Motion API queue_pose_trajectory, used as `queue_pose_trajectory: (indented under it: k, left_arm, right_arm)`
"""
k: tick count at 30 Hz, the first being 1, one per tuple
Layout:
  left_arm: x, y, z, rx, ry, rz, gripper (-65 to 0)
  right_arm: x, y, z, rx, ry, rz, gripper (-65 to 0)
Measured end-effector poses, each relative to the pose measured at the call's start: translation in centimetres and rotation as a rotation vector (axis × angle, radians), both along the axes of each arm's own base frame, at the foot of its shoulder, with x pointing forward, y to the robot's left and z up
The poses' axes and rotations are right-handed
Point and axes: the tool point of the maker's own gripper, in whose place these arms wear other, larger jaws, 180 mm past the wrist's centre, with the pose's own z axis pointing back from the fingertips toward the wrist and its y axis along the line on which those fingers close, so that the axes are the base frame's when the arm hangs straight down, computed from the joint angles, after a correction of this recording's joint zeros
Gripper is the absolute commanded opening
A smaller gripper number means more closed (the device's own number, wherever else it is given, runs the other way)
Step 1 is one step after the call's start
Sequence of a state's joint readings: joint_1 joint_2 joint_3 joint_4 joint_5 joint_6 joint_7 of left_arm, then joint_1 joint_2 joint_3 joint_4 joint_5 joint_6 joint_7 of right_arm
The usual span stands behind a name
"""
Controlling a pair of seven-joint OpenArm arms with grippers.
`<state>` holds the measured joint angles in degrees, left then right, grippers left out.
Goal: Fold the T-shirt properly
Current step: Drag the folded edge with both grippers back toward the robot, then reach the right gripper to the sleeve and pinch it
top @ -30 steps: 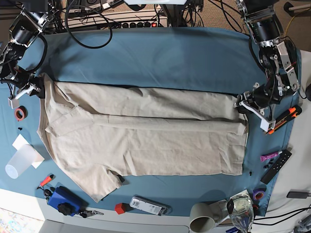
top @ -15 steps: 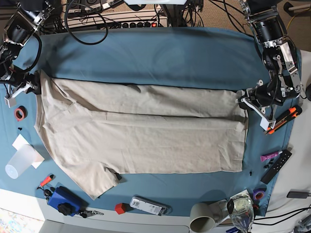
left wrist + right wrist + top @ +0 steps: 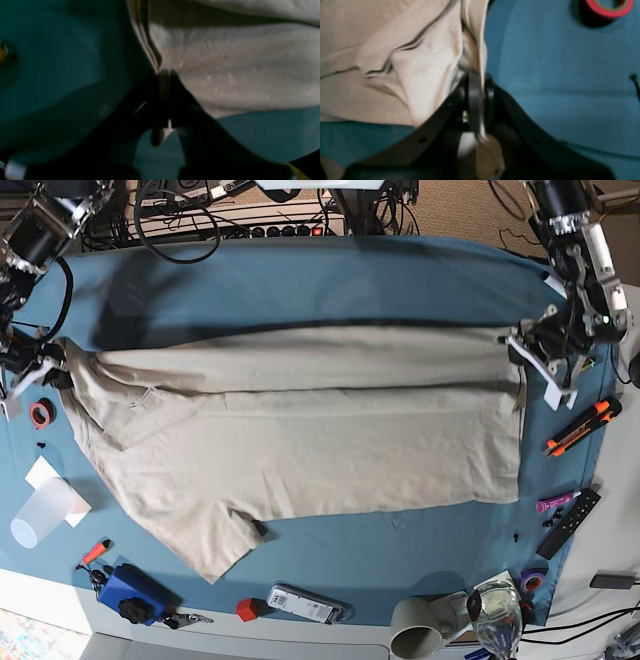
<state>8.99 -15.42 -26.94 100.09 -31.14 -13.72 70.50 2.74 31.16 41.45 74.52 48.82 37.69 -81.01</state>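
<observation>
Your T-shirt (image 3: 300,435) lies spread across the teal table cloth (image 3: 330,285), stretched between both arms. Your left gripper (image 3: 163,75) pinches its hem corner; your right gripper (image 3: 476,82) is clamped on bunched fabric near the red tape roll (image 3: 607,7).

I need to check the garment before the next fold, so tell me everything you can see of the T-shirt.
The T-shirt is plain beige, looks like soft cotton, and lies spread lengthwise on the teal cloth, wrinkled, with a long crease along its upper part. One short sleeve juts toward the near table edge. The left gripper is shut on its edge at one end, the right gripper on bunched fabric at the other, both on the far long edge.
</observation>
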Motion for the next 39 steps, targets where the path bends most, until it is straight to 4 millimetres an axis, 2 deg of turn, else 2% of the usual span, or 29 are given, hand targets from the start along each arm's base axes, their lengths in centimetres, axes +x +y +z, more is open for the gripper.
queue_pose_trajectory:
  k: [9, 17, 22, 26, 28, 32, 36, 39]
  left_arm:
    - [-3.2, -0.5, 0.1, 0.033, 0.026, -0.037, -65.0]
    - [-5.2, -0.6, -0.1, 0.049, 0.038, -0.047, -65.0]
    - [-5.2, -0.5, -0.1, 0.05, 0.035, -0.046, -64.2]
    - [-5.2, -0.3, 0.0, 0.066, 0.034, -0.046, -45.1]
    - [-5.2, -0.1, 0.2, 0.08, 0.036, -0.046, -41.3]
    - [-5.1, 0.3, 1.4, 0.138, 0.018, -0.06, -41.3]
    - [-3.5, 0.9, 4.3, 0.241, -0.084, -0.066, -41.3]
    - [-2.5, 0.6, 6.2, 0.25, -0.19, -0.05, -41.3]
  right_arm:
    - [-6.9, -2.7, -1.1, 0.006, 0.059, -0.116, -65.0]
    - [-11.3, -3.0, -3.0, -0.015, 0.161, -0.111, -65.0]
    - [-11.3, -2.1, -3.5, 0.024, 0.143, -0.119, -65.0]
    - [-11.1, -2.0, -3.3, 0.03, 0.13, -0.117, -48.3]
    - [-10.9, -2.0, -3.2, 0.034, 0.124, -0.116, -46.3]
    - [-10.1, -2.2, -2.0, 0.043, 0.081, -0.105, -46.3]
    - [-9.7, -3.2, -0.8, 0.0, 0.075, -0.092, -46.3]
    - [-9.1, -3.1, 0.1, -0.027, 0.053, -0.073, -46.3]
